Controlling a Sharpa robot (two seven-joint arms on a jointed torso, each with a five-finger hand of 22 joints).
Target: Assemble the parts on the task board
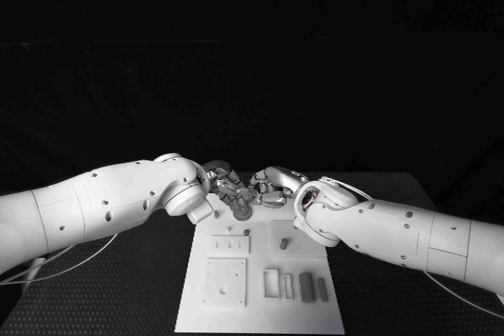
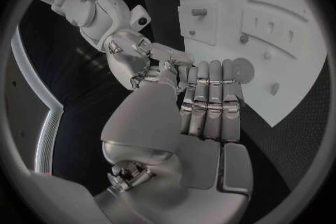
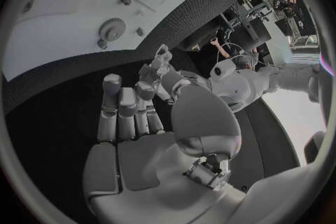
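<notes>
From the head camera I am seeing the left hand (image 1: 229,192) and the right hand (image 1: 275,188) meeting fingertip to fingertip over the far end of the task board (image 1: 263,278); grey parts (image 1: 306,286) are lying in the board's near recesses. On the left wrist camera the left hand (image 2: 203,106) is reaching toward the board (image 2: 294,28) with straight fingers, just beside a round gear (image 2: 243,69). On the right wrist camera the right hand (image 3: 133,117) is partly closed. I cannot tell whether the left is holding anything.
</notes>
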